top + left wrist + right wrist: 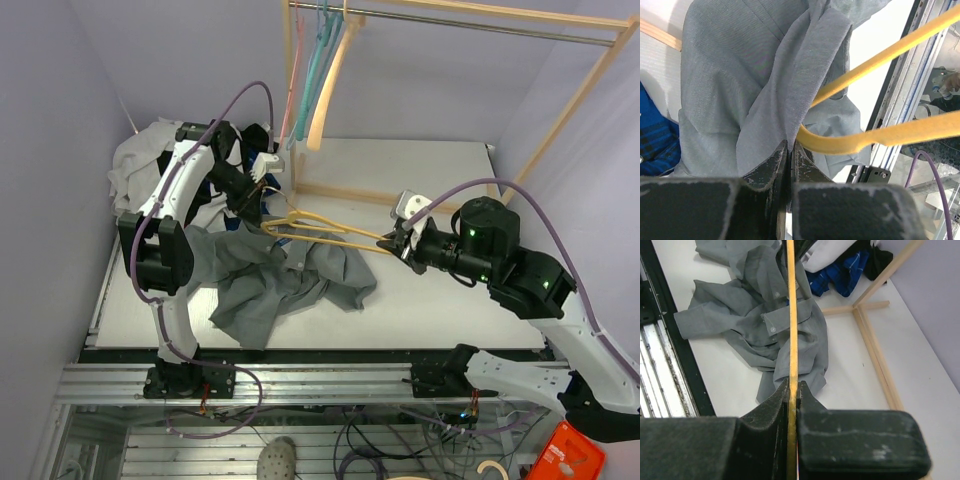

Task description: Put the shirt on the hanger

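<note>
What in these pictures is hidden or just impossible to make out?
Hanger hook: in neither wrist view; right wrist view shows the hanger edge-on.
Hanger's corner: left wrist view, shirt folds cover part.
Shirt collar: top view, lost in crumpled fabric.
Clothes pile: top view, partly behind the left arm.

left arm folds forward at the elbow, its claw [790, 148] pinched tight; right arm stretches leftward (wrist roughly level), claw [793, 389] likewise clamped.
</note>
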